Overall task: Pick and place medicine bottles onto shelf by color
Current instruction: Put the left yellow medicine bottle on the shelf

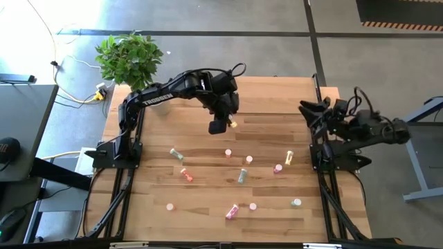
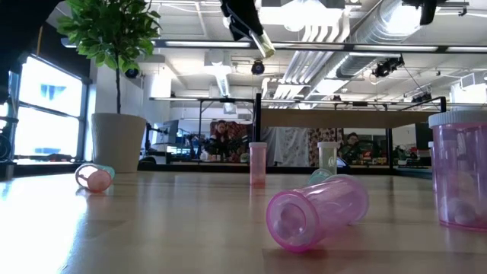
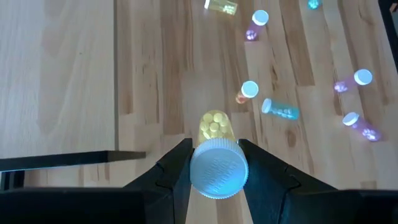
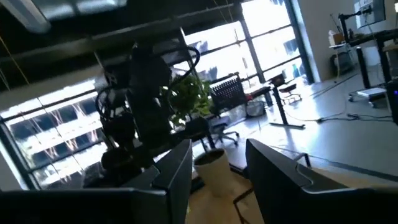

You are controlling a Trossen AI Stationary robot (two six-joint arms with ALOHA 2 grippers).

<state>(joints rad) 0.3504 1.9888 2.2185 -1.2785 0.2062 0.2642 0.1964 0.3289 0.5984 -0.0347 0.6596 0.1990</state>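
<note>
Left wrist view: left gripper (image 3: 214, 171) clamped on a yellow medicine bottle (image 3: 216, 158), white cap toward the camera, pills visible through the body, one finger on each side. In the high view the same gripper (image 1: 220, 124) hangs above the tabletop (image 1: 201, 207), near the front edge of the shelf (image 1: 277, 97); the low view shows the bottle (image 2: 262, 42) well clear of the wood, tilted.

Step in hand, as I read it: transport. Pick is done, place is not; the bottle is airborne and just short of the shelf. The shelf's pale surface (image 3: 56, 68) looks bare in the part the wrist camera covers, so no colour group to match there yet.

Next move likely calls for carrying the bottle over the shelf edge, righting it so it lands on its base, lowering until it touches, then letting go. Risk: a tilted release could let it roll.

Remaining bottles lie scattered on the tabletop, some upright, some on their sides: a pink bottle (image 1: 232, 211), a teal bottle (image 1: 241, 177), an orange bottle (image 1: 185, 174), among others.

Right gripper (image 4: 217, 168) is moving at the right edge of the table (image 1: 315, 114), fingers apart, holding nothing, pointed out at the room.
</note>
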